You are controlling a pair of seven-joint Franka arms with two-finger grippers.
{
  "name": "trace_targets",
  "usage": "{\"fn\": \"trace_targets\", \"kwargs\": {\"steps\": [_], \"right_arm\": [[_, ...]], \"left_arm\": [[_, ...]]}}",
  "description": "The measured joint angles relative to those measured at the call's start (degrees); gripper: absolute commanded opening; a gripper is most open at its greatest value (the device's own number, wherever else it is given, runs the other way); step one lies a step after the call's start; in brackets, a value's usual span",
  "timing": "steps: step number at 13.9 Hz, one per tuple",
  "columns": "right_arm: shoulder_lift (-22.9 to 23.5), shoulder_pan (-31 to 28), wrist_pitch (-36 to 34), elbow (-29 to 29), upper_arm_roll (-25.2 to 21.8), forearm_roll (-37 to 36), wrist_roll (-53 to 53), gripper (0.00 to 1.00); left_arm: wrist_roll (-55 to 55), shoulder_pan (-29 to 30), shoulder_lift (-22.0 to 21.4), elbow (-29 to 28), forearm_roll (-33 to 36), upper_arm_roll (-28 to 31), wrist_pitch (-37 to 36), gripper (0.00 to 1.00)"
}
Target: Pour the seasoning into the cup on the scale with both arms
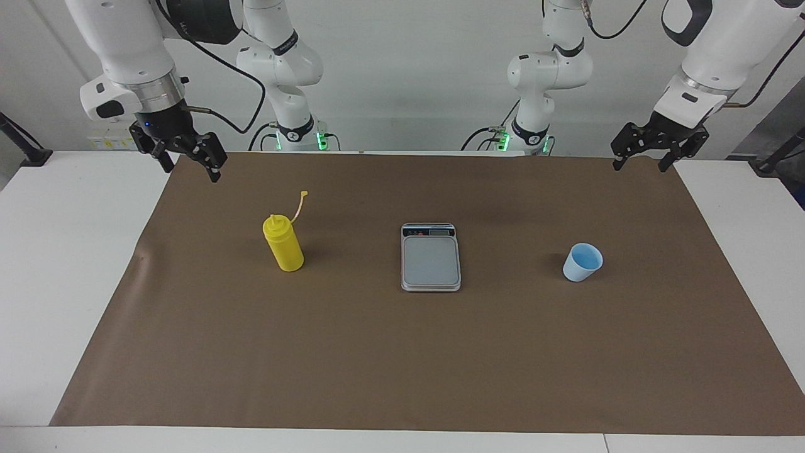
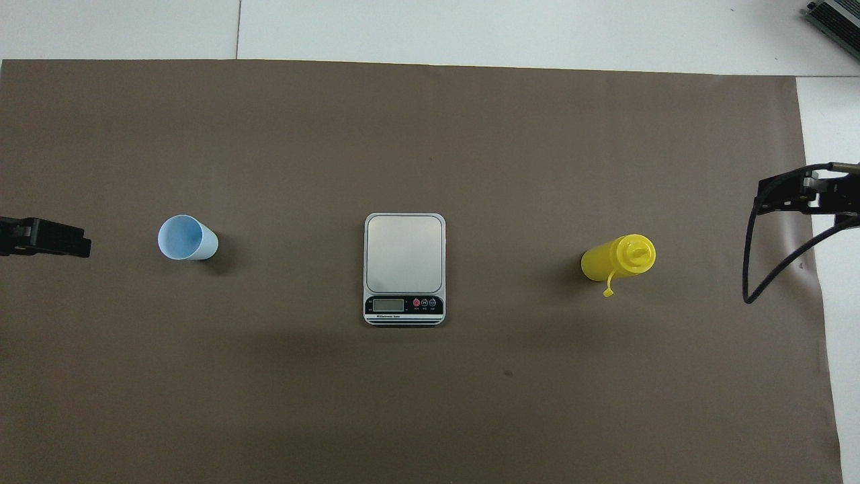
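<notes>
The yellow seasoning bottle (image 1: 284,246) stands upright on the brown mat toward the right arm's end, its cap strap hanging loose; it also shows in the overhead view (image 2: 618,259). The silver scale (image 1: 431,257) (image 2: 404,269) lies mid-mat with its display strip at the robots' end and its plate bare. The light-blue cup (image 1: 582,262) (image 2: 187,237) stands upright on the mat toward the left arm's end. My right gripper (image 1: 188,165) (image 2: 789,191) hangs open and empty above the mat's edge, apart from the bottle. My left gripper (image 1: 641,165) (image 2: 47,236) hangs open and empty, apart from the cup.
The brown mat (image 1: 402,365) covers most of the white table (image 1: 63,264). A black cable (image 2: 766,269) loops from the right arm's wrist. White table margins lie at both ends of the mat.
</notes>
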Motion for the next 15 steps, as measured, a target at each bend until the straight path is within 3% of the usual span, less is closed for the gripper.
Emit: {"fn": "trace_targets", "kwargs": {"steps": [4, 10, 15], "right_arm": [[0.00, 0.01, 0.00, 0.00, 0.00, 0.00, 0.00, 1.00], [0.00, 0.01, 0.00, 0.00, 0.00, 0.00, 0.00, 1.00], [0.00, 0.00, 0.00, 0.00, 0.00, 0.00, 0.00, 1.00]], "left_arm": [[-0.51, 1.42, 0.89, -5.64, 0.00, 0.21, 7.78, 1.00], [-11.30, 1.50, 7.42, -12.66, -0.01, 0.15, 22.42, 1.00], [-15.32, 1.51, 7.86, -21.32, -0.03, 0.09, 33.12, 1.00]]}}
